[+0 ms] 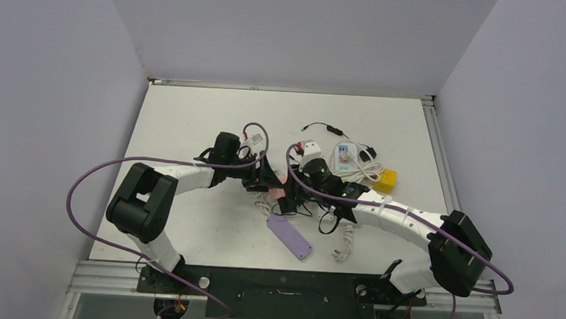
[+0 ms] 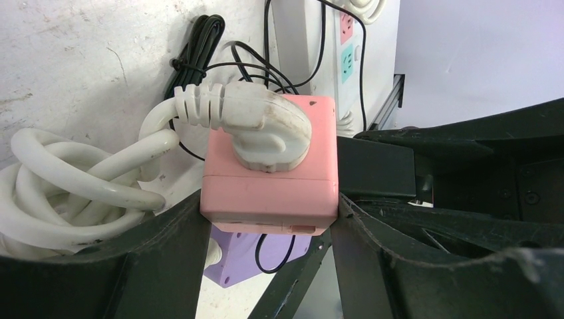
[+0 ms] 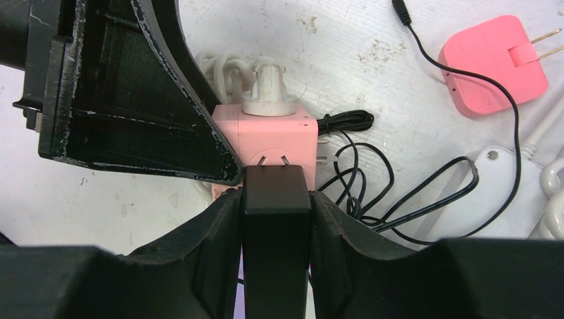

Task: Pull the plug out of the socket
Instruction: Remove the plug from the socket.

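Note:
A pink cube socket [image 2: 269, 179] sits between the fingers of my left gripper [image 2: 269, 216], which is shut on its two sides. A white plug [image 2: 269, 129] with a thick white cord is seated in the cube's upper face. My right gripper [image 3: 276, 199] is shut on a black plug [image 3: 276, 189] at the cube's side face [image 3: 266, 136]. Two bare metal prongs [image 3: 273, 160] show in a narrow gap between that plug and the pink face. From above, both grippers meet at the cube [image 1: 278, 191] mid-table.
A purple power strip [image 1: 289, 237] lies just under and in front of the cube. The coiled white cord [image 2: 66, 186] and thin black cables [image 3: 372, 193] surround it. A loose pink adapter [image 3: 495, 63], a white power strip [image 1: 346, 157] and a yellow cube [image 1: 386, 181] lie to the right.

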You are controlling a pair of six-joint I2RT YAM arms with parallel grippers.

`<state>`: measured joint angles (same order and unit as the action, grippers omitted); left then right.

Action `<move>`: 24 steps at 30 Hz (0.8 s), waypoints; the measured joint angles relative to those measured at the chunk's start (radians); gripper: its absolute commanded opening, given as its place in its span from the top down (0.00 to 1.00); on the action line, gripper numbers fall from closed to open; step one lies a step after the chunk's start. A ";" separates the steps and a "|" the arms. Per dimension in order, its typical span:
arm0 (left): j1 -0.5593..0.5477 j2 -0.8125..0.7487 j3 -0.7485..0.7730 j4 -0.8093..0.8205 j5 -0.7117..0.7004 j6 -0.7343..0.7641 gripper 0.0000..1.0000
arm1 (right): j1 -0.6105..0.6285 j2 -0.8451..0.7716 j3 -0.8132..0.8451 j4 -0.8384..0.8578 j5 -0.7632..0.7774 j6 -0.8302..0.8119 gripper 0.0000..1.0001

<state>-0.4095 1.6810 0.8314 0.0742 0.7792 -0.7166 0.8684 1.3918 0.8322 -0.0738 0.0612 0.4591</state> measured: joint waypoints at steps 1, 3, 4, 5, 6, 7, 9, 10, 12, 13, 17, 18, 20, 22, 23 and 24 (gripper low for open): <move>0.000 0.000 0.000 -0.001 -0.001 0.001 1.00 | -0.009 0.000 0.000 0.000 -0.014 0.000 0.95; 0.000 0.000 0.002 -0.003 -0.006 0.000 1.00 | -0.039 0.002 0.000 0.003 -0.059 0.000 0.95; 0.000 0.000 0.004 -0.006 -0.011 -0.002 1.00 | -0.061 0.004 0.000 0.007 -0.101 0.002 0.95; 0.000 0.000 0.006 -0.007 -0.017 -0.005 1.00 | -0.082 0.008 0.000 0.013 -0.138 0.002 0.95; 0.000 0.000 0.007 -0.008 -0.023 -0.007 1.00 | -0.098 0.010 0.000 0.018 -0.169 0.005 0.95; 0.000 0.000 0.010 -0.012 -0.027 -0.011 1.00 | -0.121 0.013 -0.003 0.025 -0.214 0.010 0.95; -0.002 0.000 0.017 -0.020 -0.032 -0.014 1.00 | -0.153 0.013 -0.010 0.036 -0.272 0.021 0.95; -0.003 0.000 0.020 -0.023 -0.035 -0.014 1.00 | -0.164 0.013 -0.011 0.041 -0.292 0.024 0.95; -0.005 0.000 0.023 -0.027 -0.038 -0.015 1.00 | -0.174 0.013 -0.013 0.043 -0.314 0.024 0.95; -0.005 0.000 0.023 -0.027 -0.038 -0.015 1.00 | -0.174 0.013 -0.014 0.043 -0.314 0.024 0.95; -0.006 0.000 0.024 -0.031 -0.040 -0.013 1.00 | -0.159 0.013 -0.013 0.042 -0.293 0.021 0.95; -0.006 0.000 0.024 -0.033 -0.043 -0.011 1.00 | -0.145 0.013 -0.013 0.042 -0.275 0.016 0.95; -0.006 0.000 0.024 -0.037 -0.047 -0.005 1.00 | -0.117 0.013 -0.013 0.041 -0.225 0.005 0.95; -0.006 0.000 0.024 -0.045 -0.048 0.003 1.00 | -0.085 0.013 -0.008 0.027 -0.164 -0.006 0.95; -0.006 0.000 0.024 -0.051 -0.062 0.010 1.00 | -0.067 0.013 0.001 0.013 -0.132 -0.013 0.95; -0.005 0.001 0.024 -0.064 -0.088 0.015 1.00 | -0.048 0.013 0.013 -0.003 -0.096 -0.026 0.95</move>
<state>-0.4149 1.6817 0.8555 0.0105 0.6914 -0.7013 0.8204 1.4044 0.8455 -0.0772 -0.0349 0.4328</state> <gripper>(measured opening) 0.568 0.361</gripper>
